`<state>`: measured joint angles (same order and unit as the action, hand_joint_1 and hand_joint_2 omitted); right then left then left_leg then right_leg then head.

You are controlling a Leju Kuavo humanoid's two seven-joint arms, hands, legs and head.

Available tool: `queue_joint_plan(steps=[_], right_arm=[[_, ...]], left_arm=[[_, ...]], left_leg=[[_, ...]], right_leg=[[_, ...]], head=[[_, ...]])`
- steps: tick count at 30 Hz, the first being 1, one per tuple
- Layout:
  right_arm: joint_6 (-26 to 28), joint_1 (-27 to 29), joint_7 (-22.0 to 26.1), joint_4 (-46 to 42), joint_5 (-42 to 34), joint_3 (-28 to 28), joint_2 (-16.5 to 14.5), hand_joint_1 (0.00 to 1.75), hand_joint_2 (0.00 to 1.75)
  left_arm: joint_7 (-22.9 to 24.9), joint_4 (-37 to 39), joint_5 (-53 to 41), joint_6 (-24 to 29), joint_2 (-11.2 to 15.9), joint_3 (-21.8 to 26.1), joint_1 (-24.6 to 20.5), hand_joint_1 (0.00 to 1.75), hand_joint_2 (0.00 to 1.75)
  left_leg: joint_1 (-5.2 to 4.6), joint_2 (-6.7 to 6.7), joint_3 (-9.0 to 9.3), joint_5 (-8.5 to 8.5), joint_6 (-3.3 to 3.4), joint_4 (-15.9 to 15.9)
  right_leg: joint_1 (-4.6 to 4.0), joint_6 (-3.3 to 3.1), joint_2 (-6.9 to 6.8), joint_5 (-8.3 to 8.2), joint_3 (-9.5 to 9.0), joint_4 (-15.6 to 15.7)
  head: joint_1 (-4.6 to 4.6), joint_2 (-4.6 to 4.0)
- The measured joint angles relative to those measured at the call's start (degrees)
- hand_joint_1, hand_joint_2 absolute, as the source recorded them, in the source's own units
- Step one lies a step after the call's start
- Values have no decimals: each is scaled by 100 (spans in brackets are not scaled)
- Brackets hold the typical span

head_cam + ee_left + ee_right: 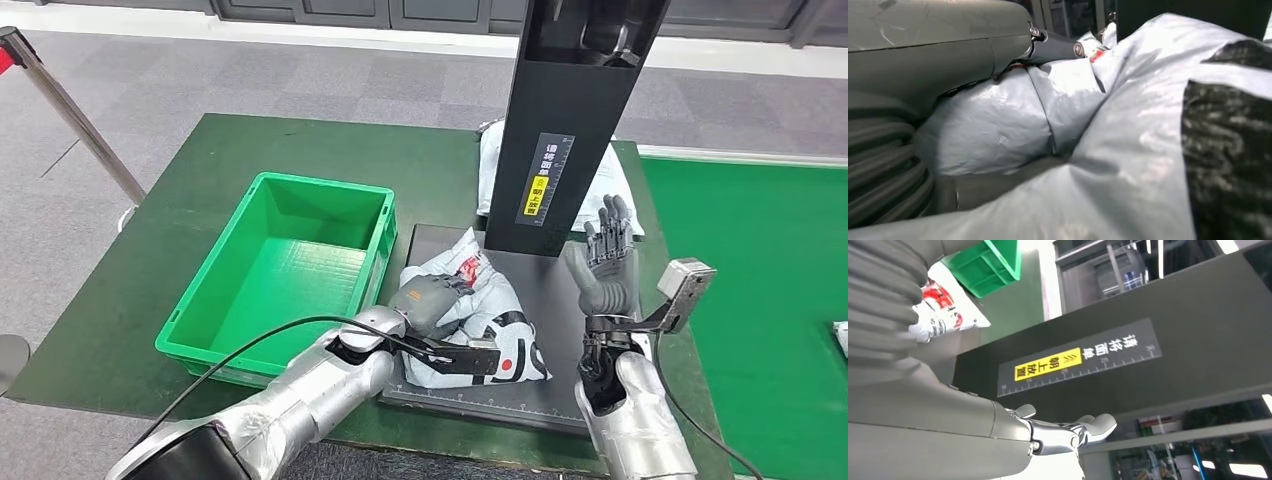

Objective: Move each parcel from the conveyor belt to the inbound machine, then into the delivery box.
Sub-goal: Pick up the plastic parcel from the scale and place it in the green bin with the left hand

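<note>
A crumpled white-grey parcel with red and black print lies on the black platform of the inbound machine, in front of its black column. My left hand lies on top of the parcel and grips its folds. In the left wrist view the thumb presses into the bag. My right hand stands open at the platform's right side, fingers pointing up, holding nothing. The right wrist view has this hand below the column's yellow label. The green delivery box stands to the left of the platform, with nothing in it.
A second white parcel lies behind the column on the dark green table. The green conveyor belt runs along the right, with a white object at its edge. A barrier post stands at far left.
</note>
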<state>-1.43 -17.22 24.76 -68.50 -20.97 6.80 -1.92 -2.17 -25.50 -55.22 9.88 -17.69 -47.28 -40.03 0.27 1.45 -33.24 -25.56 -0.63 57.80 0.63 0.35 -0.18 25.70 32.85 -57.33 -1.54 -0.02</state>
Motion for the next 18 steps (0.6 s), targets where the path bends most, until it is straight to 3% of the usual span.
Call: queue_joint_plan(steps=[3,8,12,18], right_arm=[[-131,-26,-29,164,14,0,2,0,175],[-197,-71,-44,458,0,0,9,0,175],[-95,-64,3,558,-97,0,13,0,175],[43,229,43,516,-181,0,53,0,175]], left_arm=[[-178,-20,109,274,26,46,54,175,175],[-746,-417,723,1303,114,491,262,175,175],[-1167,-1419,1239,1970,288,1112,636,175,175],[-1315,-3468,1476,2524,708,1963,1330,175,175]], left_leg=[[-6,-4,3,-2,4,1],[-17,-7,8,-4,7,0],[-16,-27,1,-8,5,-2],[-10,-49,-48,-4,-3,-2]], right_leg=[[5,4,3,-4,-2,3],[18,7,7,-5,-1,3],[17,5,26,-5,22,-1],[11,-1,53,-11,84,-9]], head=[[0,0],[-1,-1],[0,0],[-1,0]])
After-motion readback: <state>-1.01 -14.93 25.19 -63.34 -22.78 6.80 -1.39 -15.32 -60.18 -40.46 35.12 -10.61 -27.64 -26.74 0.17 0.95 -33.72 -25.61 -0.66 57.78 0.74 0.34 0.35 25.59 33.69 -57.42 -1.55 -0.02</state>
